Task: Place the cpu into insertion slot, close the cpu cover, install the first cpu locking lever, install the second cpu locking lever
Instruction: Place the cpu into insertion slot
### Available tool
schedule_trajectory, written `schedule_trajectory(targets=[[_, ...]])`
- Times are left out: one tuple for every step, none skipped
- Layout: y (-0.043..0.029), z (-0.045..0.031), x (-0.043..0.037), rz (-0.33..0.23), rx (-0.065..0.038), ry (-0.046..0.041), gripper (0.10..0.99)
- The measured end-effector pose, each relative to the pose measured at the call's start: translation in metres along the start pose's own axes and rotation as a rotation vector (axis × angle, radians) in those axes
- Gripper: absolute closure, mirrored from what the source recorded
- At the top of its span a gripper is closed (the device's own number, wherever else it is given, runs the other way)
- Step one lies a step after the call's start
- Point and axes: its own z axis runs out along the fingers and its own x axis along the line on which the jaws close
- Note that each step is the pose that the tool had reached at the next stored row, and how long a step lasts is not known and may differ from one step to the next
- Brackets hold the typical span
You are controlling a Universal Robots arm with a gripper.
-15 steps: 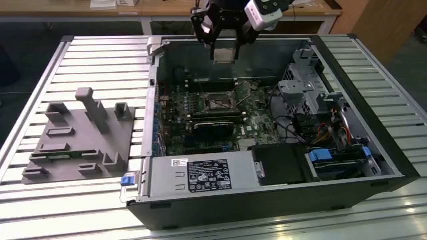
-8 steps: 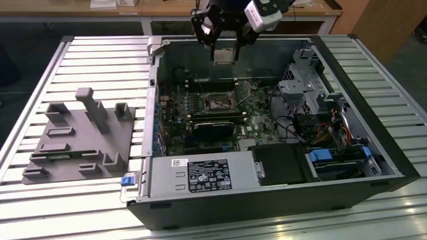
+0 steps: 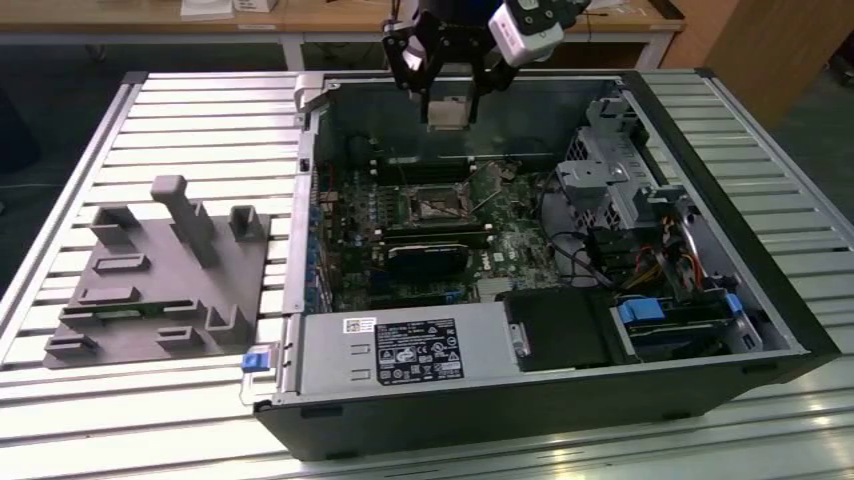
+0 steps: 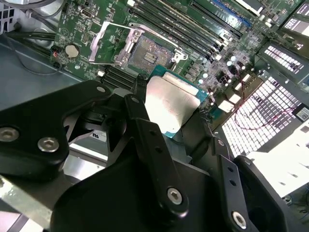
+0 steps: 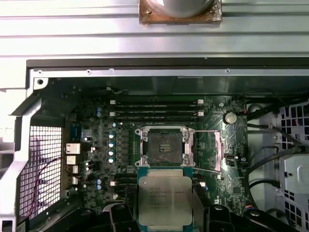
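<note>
Grey fixture (image 3: 154,275): on the slatted table (image 3: 200,120), exterior view's left.
Insertion slot (image 3: 434,207): bare, on the green board (image 3: 360,250) inside the open case (image 3: 747,290).
Cpu cover (image 4: 96,43): swung up beside the slot.
Gripper (image 3: 447,112): above the slot, clamped on the cpu (image 5: 164,198), clear of the board.
</note>
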Motion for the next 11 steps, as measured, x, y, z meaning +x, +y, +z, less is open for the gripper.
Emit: schedule_trajectory(targets=[[0.0000, 0.0002, 0.0000, 0.000, 0.000, 0.0000, 0.545], [0.0000, 0.0005, 0.0000, 0.000, 0.000, 0.0000, 0.545], [-0.0001, 0.0008, 0.0000, 0.000, 0.000, -0.0001, 0.545], [-0.0001, 0.0011, 0.0000, 0.000, 0.000, 0.0000, 0.545], [-0.0001, 0.0015, 0.0000, 0.000, 0.000, 0.0000, 0.545], [-0.0002, 0.0019, -0.0001, 0.000, 0.001, 0.0000, 0.545], [-0.0002, 0.0024, -0.0001, 0.000, 0.001, -0.0001, 0.545], [-0.0002, 0.0030, -0.0001, 0.000, 0.001, -0.0001, 0.545], [-0.0003, 0.0035, -0.0001, 0.000, 0.001, -0.0001, 0.545], [-0.0003, 0.0040, -0.0001, 0.000, 0.002, -0.0001, 0.545], [-0.0004, 0.0044, -0.0001, 0.000, 0.002, 0.0000, 0.545]])
